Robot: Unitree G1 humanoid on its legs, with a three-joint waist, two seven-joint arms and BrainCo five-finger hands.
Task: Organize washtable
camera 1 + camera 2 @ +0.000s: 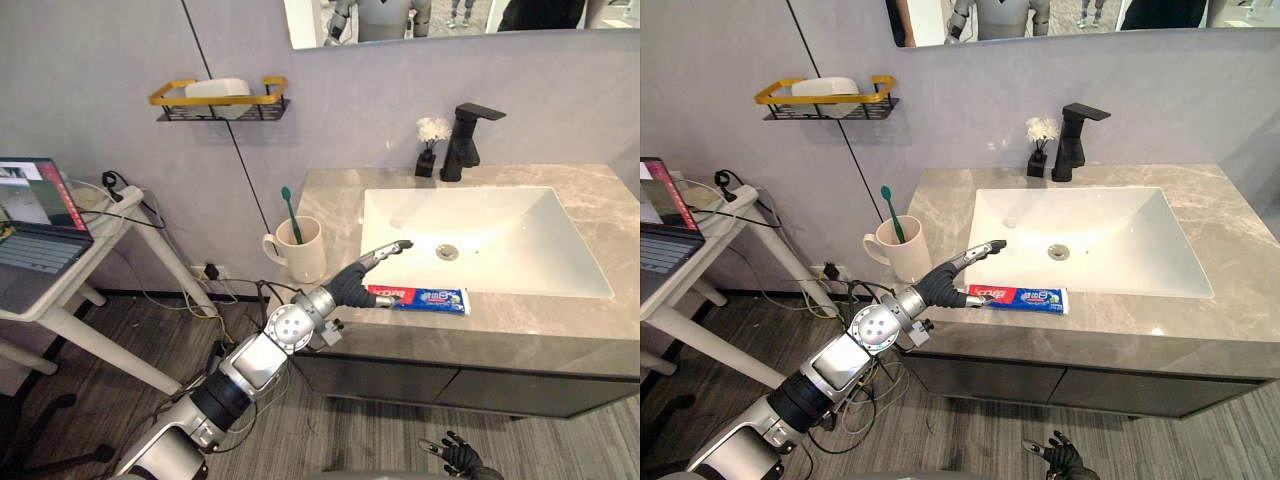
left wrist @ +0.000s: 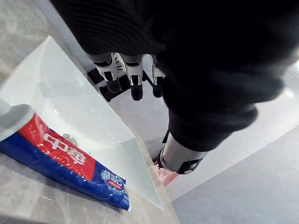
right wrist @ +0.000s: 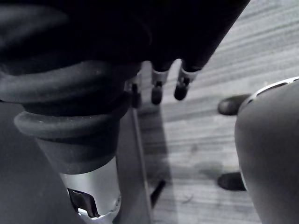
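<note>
red-and-blue tube (image 1: 420,299) with white lettering; cream mug (image 1: 303,252); green toothbrush (image 1: 290,212); white basin (image 1: 500,225); grey veined counter (image 1: 600,330); matte black tap (image 1: 465,140); black wire shelf (image 1: 215,100) with yellow rim; plain grey wall (image 1: 100,60).

Grey marble countertop (image 1: 595,335) took up centre and right of frame. White rectangular basin (image 1: 500,225) sat sunk in its middle, drain (image 1: 447,252) in the basin floor. Black faucet (image 1: 466,140) stood on back strip above basin, small black vase (image 1: 426,160) with white flowers just left of it. Cream mug (image 1: 303,252) sat at counter's left edge, green toothbrush (image 1: 290,215) upright inside. Red-and-blue toothpaste tube (image 1: 425,299) lay flat on front strip, just below basin's lower-left rim, red end toward left.
</note>
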